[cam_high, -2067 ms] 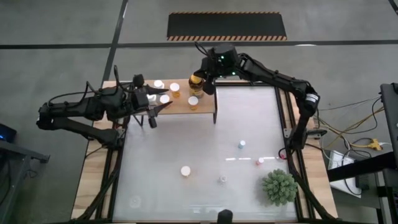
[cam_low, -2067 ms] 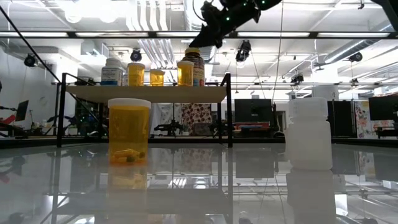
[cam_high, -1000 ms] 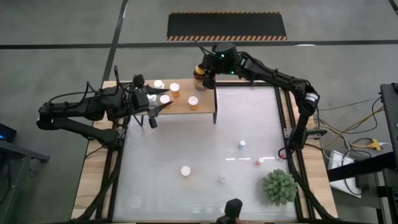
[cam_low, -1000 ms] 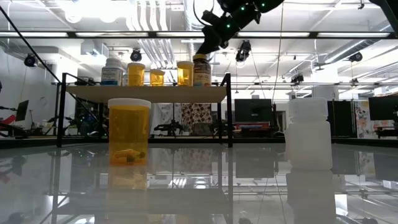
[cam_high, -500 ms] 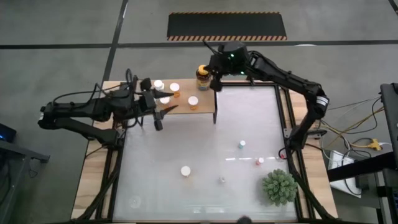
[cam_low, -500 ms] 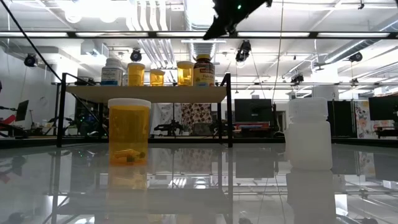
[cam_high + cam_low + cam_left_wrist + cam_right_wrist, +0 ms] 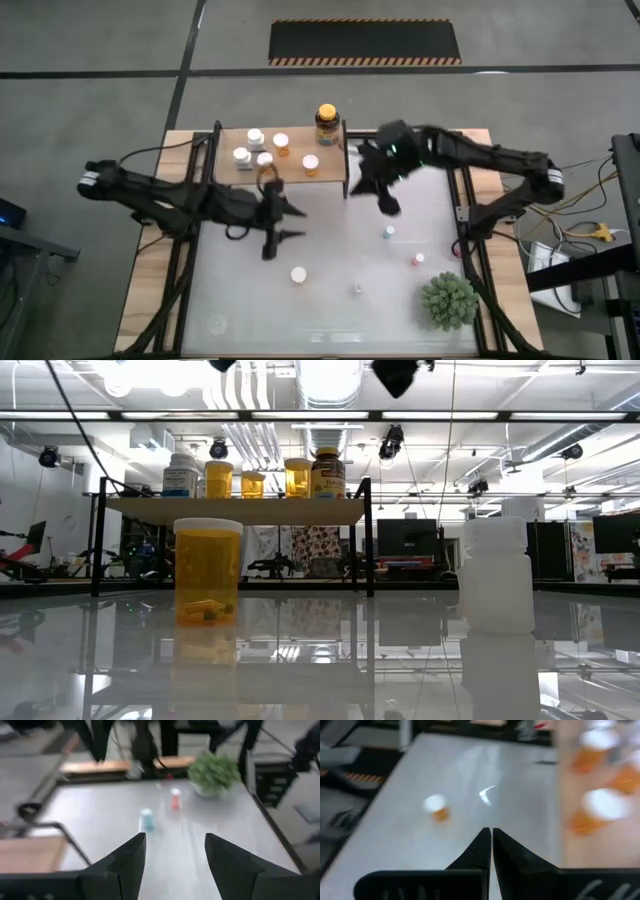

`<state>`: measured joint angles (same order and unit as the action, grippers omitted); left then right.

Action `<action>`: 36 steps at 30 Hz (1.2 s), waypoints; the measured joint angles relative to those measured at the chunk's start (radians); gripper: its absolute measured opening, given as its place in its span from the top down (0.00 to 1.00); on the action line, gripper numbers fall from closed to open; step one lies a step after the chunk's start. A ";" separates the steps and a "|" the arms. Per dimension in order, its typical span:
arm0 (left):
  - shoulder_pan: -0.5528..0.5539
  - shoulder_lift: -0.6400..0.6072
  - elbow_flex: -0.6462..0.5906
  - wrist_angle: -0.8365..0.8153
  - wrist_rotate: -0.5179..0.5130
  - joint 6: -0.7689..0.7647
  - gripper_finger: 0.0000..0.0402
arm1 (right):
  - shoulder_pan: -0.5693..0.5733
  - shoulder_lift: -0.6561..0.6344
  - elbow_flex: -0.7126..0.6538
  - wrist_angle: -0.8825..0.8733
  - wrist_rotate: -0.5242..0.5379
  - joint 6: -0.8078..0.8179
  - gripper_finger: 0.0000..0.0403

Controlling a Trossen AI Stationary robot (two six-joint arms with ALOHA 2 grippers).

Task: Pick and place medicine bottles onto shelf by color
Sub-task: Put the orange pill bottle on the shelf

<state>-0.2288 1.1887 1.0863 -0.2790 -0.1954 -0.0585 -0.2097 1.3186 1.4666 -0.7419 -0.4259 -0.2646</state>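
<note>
The dark amber yellow-capped jar (image 7: 326, 122) stands upright on the far right corner of the light-wood shelf (image 7: 290, 172), beside several white and orange bottles (image 7: 264, 150). In the low view they line the shelf (image 7: 235, 510). An orange bottle (image 7: 298, 274) and three tiny ones (image 7: 388, 232) stand on the white table. My left gripper (image 7: 291, 224) hovers open above the table's middle, left of these; its wrist view (image 7: 175, 855) faces a blue-white bottle (image 7: 146, 819) and a red one (image 7: 175, 798). My right gripper (image 7: 387, 203) is shut (image 7: 487, 834), just right of the shelf, above the table.
A spiky green plant (image 7: 448, 300) sits at the table's near right corner. The shelf's black frame post (image 7: 347, 178) stands close to my right gripper. In the low view a large-looking orange bottle (image 7: 208, 570) and a white bottle (image 7: 495, 575) stand near the camera.
My right gripper has left the amber jar, which stays upright on the shelf's far right corner, and has swung toward the near edge and right, out over the table. My left gripper has left the shelf's front and moved toward the table's middle.
</note>
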 joint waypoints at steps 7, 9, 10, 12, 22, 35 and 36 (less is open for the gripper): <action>-0.132 0.147 0.000 -0.010 -0.086 -0.052 0.54 | 0.183 -0.145 -0.310 0.215 0.059 0.096 0.98; -0.159 0.182 0.002 -0.041 -0.116 -0.114 0.53 | 0.229 -0.180 -0.384 0.280 0.108 0.117 0.98; -0.170 0.198 0.013 -0.079 -0.119 -0.146 0.52 | 0.249 -0.194 -0.416 0.308 0.132 0.124 0.98; -0.187 0.229 0.043 -0.171 -0.120 -0.218 0.49 | 0.278 -0.219 -0.469 0.353 0.168 0.140 0.98; -0.218 0.364 0.103 -0.388 -0.045 -0.352 0.24 | 0.322 -0.284 -0.598 0.497 0.176 0.189 0.98; -0.218 0.500 0.106 -0.341 -0.006 -0.345 0.22 | 0.321 -0.282 -0.617 0.501 0.176 0.200 0.98; -0.218 0.501 0.103 -0.326 -0.004 -0.347 0.22 | 0.321 -0.282 -0.617 0.501 0.176 0.198 0.98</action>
<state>-0.4473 1.6894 1.1897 -0.6054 -0.1998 -0.4054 0.1116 1.0367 0.8497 -0.2409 -0.2501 -0.0665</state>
